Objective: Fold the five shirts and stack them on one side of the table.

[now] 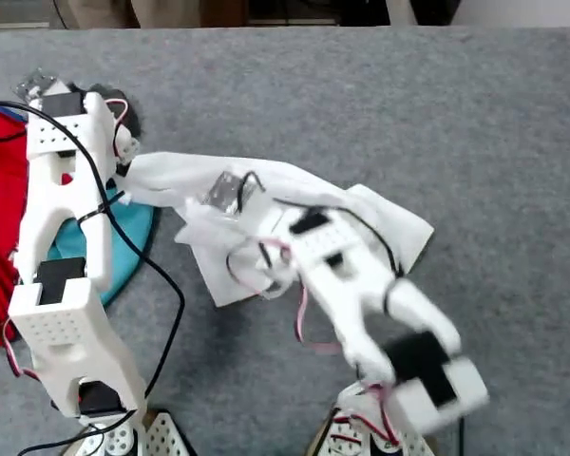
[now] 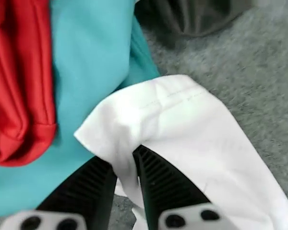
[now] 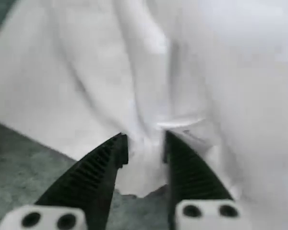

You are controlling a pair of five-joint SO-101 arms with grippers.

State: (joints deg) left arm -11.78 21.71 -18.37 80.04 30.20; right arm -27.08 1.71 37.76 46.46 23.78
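Note:
A white shirt (image 1: 361, 214) lies crumpled across the middle of the grey table. My left gripper (image 1: 125, 169) is at its left end, shut on a folded corner of the white shirt (image 2: 182, 124), with cloth pinched between the black fingers (image 2: 158, 177). My right gripper (image 1: 223, 195) is over the shirt's middle-left part. Its fingers (image 3: 110, 155) stand close together with a bunched fold of the white shirt (image 3: 86, 72) between them. A teal shirt (image 1: 123, 242) and a red shirt (image 1: 0, 218) lie at the table's left side, the teal one (image 2: 91, 48) beside the red one (image 2: 19, 81).
A dark grey garment (image 2: 197, 14) lies just behind the left gripper near the table's far left corner (image 1: 123, 104). Bare grey table (image 1: 475, 123) stretches to the right and to the back. Cables trail from both arms over the cloth.

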